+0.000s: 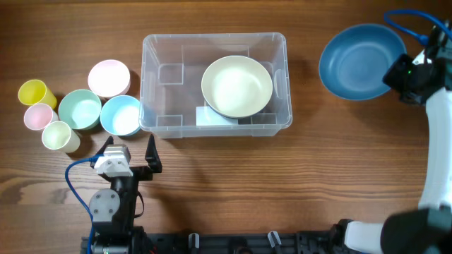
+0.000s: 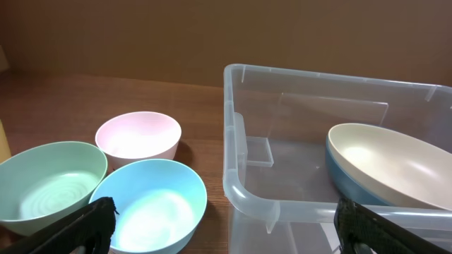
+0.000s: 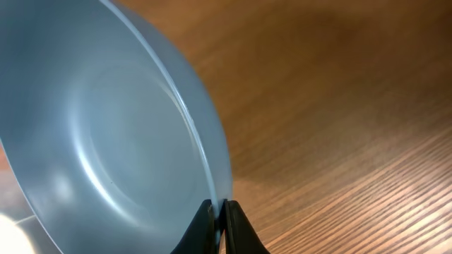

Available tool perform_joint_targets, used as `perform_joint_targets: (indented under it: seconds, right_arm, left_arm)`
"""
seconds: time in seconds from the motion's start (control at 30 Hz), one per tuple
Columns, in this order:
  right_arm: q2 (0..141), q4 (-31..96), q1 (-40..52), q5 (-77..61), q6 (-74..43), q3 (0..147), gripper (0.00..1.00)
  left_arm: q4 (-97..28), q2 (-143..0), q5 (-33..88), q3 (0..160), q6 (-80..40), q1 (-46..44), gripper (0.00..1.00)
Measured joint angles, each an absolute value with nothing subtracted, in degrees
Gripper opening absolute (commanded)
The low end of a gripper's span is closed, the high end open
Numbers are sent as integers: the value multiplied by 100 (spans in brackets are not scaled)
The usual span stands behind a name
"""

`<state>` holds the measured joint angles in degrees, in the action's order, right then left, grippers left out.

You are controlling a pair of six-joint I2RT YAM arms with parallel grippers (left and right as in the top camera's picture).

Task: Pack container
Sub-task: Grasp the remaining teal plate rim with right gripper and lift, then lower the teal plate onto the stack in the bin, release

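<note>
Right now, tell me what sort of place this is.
Probably a robot lab bench: arms mounted at a wooden table, a clear container holding a cream bowl, the right end effector pinching a blue bowl.

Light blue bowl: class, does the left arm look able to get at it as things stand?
Probably yes: the left arm has its jaws open just before the light blue bowl, nothing between.

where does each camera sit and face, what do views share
overhead: above the table, looking straight down at the container; both arms show.
left wrist: low on the left arm, facing the container and pastel bowls; open left fingers at bottom corners.
right wrist: close on the blue bowl, right fingers pinching its rim.
shared: overhead and left wrist both show the cream bowl.
</note>
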<state>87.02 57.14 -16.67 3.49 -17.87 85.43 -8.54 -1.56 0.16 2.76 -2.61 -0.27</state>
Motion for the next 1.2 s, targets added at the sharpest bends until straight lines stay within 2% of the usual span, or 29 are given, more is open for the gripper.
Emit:
perform_joint_targets:
  seconds: [0.2,0.43,0.57,0.83,1.2]
  right_arm:
    - [7544,5522,-934,38,-1479,8541,4]
    - [6910,5328,163,-569,-1369,8541,4]
    - [7330,5238,735,-663,-1356,8541,4]
    - [9074,4836,1865,-421,-1358,8541,4]
    - [9727,4401,1968,-183,-1404,8538,4]
  left_arm:
    - [-854,-156,16,276,-261,-27,100]
    - [-854,-156,16,276,-261,-27,100]
    - [-854,-156,16,276,-261,-27,100]
    - [-854,-156,16,276,-259,-27,99]
    - [-854,-156,16,276,-261,-27,100]
